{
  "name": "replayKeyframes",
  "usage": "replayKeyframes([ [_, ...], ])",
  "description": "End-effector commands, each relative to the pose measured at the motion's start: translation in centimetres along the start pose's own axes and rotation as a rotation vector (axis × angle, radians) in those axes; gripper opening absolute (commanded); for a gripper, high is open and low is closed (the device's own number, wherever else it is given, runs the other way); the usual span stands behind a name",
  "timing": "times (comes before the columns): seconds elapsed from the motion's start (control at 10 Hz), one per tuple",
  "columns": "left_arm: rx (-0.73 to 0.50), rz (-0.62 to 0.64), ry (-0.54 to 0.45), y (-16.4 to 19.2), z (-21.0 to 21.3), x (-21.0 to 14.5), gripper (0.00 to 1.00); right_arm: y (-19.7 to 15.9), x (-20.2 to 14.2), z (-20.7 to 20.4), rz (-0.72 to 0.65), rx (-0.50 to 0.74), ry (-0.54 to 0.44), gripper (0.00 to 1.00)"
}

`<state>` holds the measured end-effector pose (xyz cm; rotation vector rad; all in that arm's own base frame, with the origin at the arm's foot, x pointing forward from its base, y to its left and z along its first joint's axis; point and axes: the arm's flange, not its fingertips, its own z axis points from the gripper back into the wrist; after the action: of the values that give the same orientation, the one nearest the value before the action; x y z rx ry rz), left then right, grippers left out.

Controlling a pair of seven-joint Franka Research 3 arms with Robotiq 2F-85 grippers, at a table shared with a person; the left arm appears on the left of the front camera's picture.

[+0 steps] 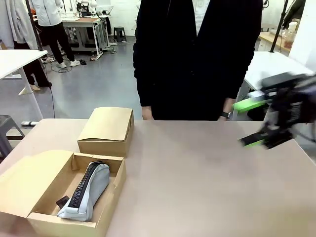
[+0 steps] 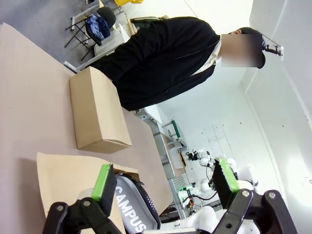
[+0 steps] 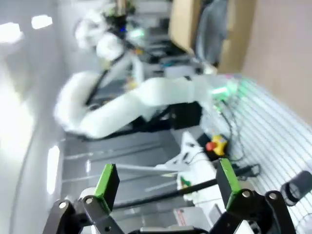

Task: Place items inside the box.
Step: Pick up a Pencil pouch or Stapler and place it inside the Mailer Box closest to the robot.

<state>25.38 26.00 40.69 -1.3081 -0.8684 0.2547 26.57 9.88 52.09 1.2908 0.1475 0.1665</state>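
1 item, the grey campus pouch (image 1: 86, 191), lies in the open box (image 1: 114, 180) (lower left); other items unseen. right gripper (image 1: 254, 123) and left gripper (image 2: 165, 187) both wide, empty.

Tan table (image 1: 197, 173) in the foreground, matte, evenly lit. Grey glossy floor (image 1: 94, 84) behind it, cables trailing on it. White table (image 1: 15, 59) at far left, grey stool (image 1: 7, 129) beside it near the tan table's edge. Workbench (image 1: 89, 24) with equipment at the back, dark stool (image 1: 120, 33) next to it. White surface (image 1: 271, 66) at right, wooden shelf (image 1: 274, 39) with bottles behind. White walls (image 2: 287, 97). Person in dark clothes (image 1: 197, 54) stands at the far side.
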Motion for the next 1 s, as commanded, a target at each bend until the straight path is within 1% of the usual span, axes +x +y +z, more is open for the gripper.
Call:
replayKeyframes([
  [0.0,-0.02,-0.016,-0.016,-0.1,-0.2,0.0,1.0,-10.0,-4.5,5.9,0.051,0.22,-0.08,1.0],
  [0.1,-0.02,-0.016,-0.016,-0.1,-0.2,0.0,1.0,-12.8,-5.7,6.4,0.055,0.258,-0.115,1.0],
  [0.2,-0.02,-0.016,-0.016,-0.1,-0.2,0.0,1.0,-15.0,-6.0,5.8,0.003,0.246,-0.163,1.0],
  [0.3,-0.02,-0.016,-0.016,-0.1,-0.2,0.0,1.0,-16.4,-5.9,4.4,0.006,0.154,-0.17,1.0],
  [0.4,-0.02,-0.016,-0.016,-0.1,-0.2,0.0,1.0,-16.7,-5.4,2.8,-0.033,0.019,-0.14,1.0],
  [0.5,-0.02,-0.016,-0.016,-0.1,-0.2,0.0,1.0,-15.5,-3.4,1.2,-0.162,-0.121,-0.178,1.0],
  [0.6,-0.02,-0.016,-0.016,-0.1,-0.2,0.0,1.0,-15.4,-1.3,12.9,-0.023,0.175,-0.164,1.0],
  [0.9,-0.02,-0.016,-0.016,-0.1,-0.2,0.0,1.0,-15.4,-1.3,12.9,-0.023,0.175,-0.164,1.0],
])
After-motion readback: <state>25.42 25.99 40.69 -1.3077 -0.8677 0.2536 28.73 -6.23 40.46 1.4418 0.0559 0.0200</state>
